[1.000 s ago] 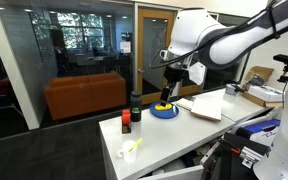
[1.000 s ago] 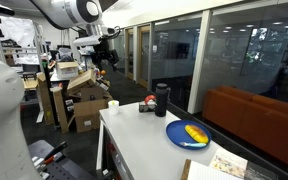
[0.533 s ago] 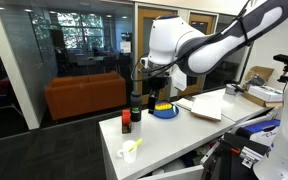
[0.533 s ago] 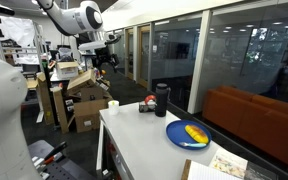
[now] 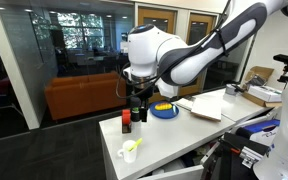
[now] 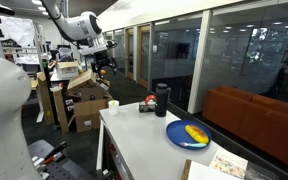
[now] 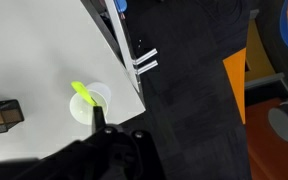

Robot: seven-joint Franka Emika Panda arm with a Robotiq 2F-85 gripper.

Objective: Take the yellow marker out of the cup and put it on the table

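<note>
One yellow marker (image 7: 82, 94) leans in the cup (image 7: 90, 107); the pincer (image 5: 136, 104) stands fully open.

Through my wrist view I see a small white cup (image 7: 90, 106) standing upright on the white table (image 7: 34, 50), close to the table's edge and just ahead of the claw (image 7: 102, 128). A yellow-green marker (image 7: 83, 94) leans inside the cup, its upper end poking over the rim on the side away from the claw. In an exterior view the cup (image 5: 129, 153) sits near the table's front corner, lower than the claw, with the marker (image 5: 134, 146) inside it.
</note>
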